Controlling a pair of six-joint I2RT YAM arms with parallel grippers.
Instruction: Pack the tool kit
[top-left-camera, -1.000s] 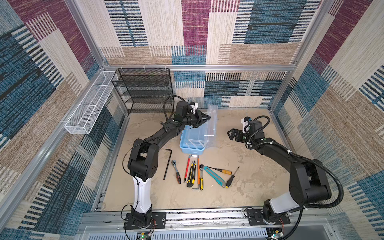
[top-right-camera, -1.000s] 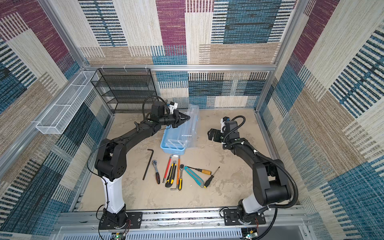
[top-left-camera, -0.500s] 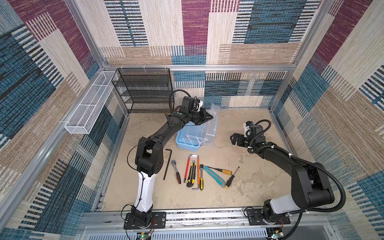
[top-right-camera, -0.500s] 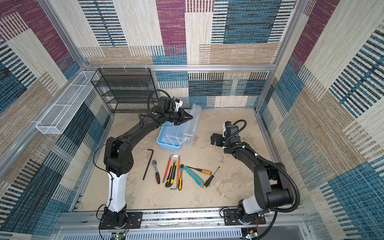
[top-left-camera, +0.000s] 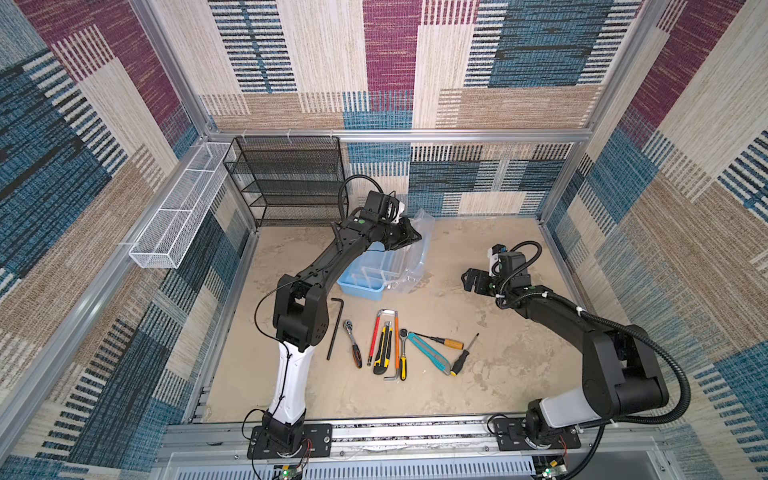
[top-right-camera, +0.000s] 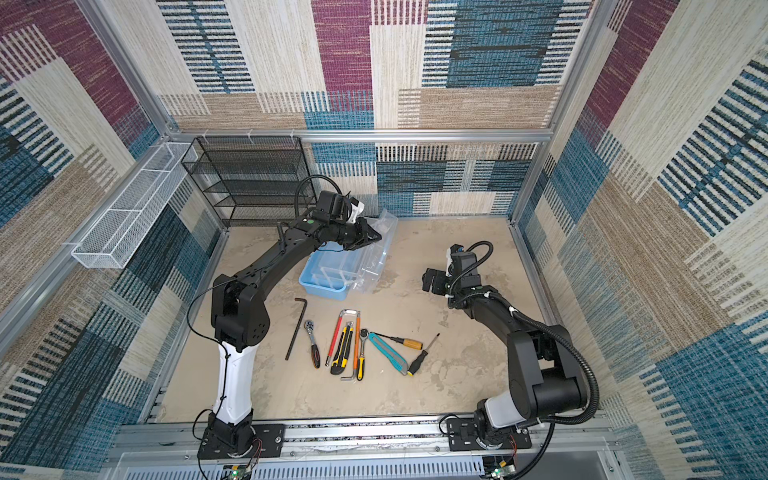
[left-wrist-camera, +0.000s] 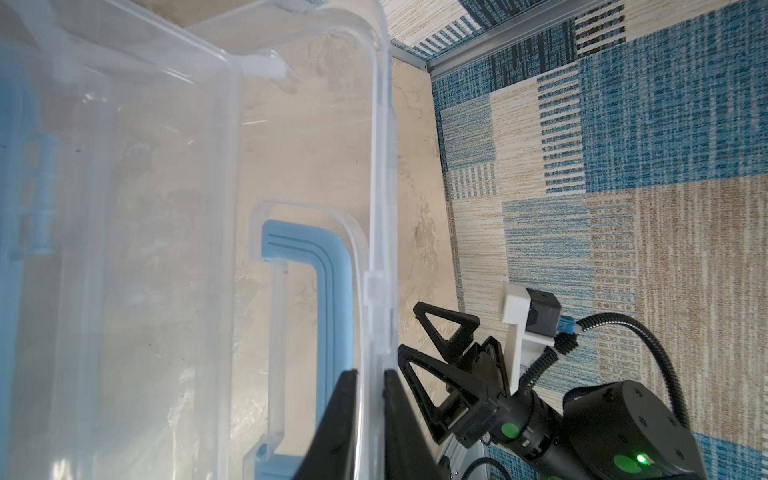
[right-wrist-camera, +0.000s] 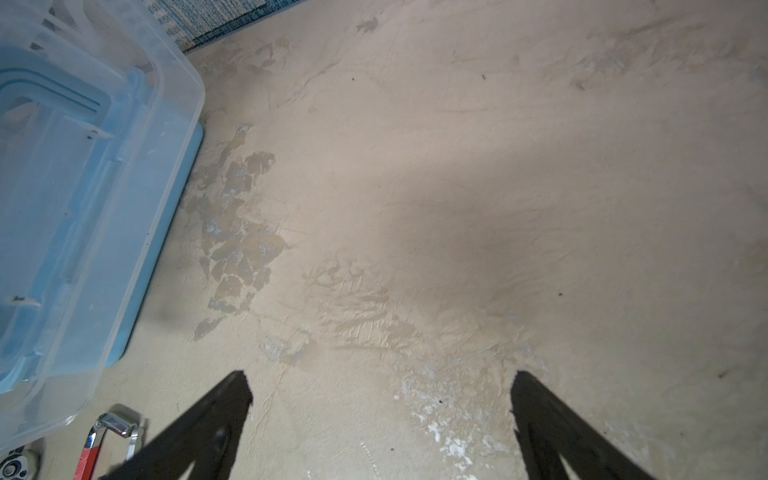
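The tool kit's light-blue box stands open at the table's middle back. Its clear lid leans out to the right. My left gripper is shut on the lid's rim, one finger on each side. The blue handle shows through the lid. My right gripper hangs open and empty over bare table, right of the box. Loose tools lie in front: black hex key, ratchet, yellow knife, teal knife, two screwdrivers.
A black wire-mesh rack stands at the back left, close behind my left arm. A long white mesh basket hangs on the left wall. Patterned walls and an aluminium frame close in the table on all sides.
My left gripper has turned a little with the lid's rim, almost in place. The right gripper has drifted slightly toward the front, still open.
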